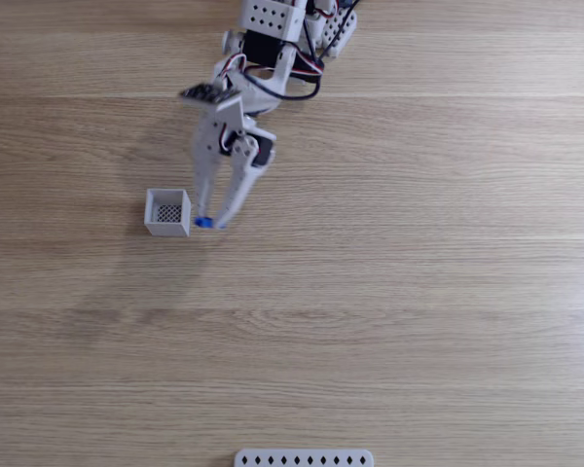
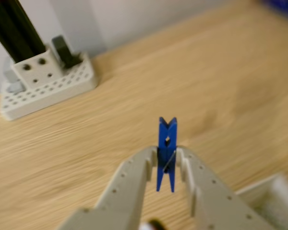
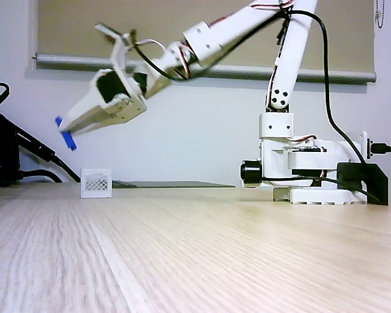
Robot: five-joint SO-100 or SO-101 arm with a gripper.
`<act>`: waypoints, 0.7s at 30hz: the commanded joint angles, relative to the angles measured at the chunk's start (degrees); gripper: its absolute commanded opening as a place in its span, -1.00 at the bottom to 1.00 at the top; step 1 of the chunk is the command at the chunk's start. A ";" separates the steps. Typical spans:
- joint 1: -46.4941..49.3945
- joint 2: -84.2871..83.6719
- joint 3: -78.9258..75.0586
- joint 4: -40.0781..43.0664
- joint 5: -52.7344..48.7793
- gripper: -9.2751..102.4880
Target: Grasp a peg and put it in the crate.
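One slim blue peg (image 2: 166,153) pinched upright btwn claw (image 2: 165,160) tips.

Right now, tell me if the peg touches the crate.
Apart: a fixed view from the side shows the peg held high in the gripper, clear above the crate.

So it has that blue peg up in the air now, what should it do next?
Probably shift a little sideways, then lower. The tool grips the peg well above the table, and in the overhead fixed view the peg sits just right of the crate, not over its opening.
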 commanded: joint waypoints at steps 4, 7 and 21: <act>7.21 -6.06 6.33 -29.00 -11.43 -0.84; 9.58 -12.74 6.24 -36.65 -11.43 -0.84; 13.27 -25.31 4.66 -41.84 -11.34 -0.84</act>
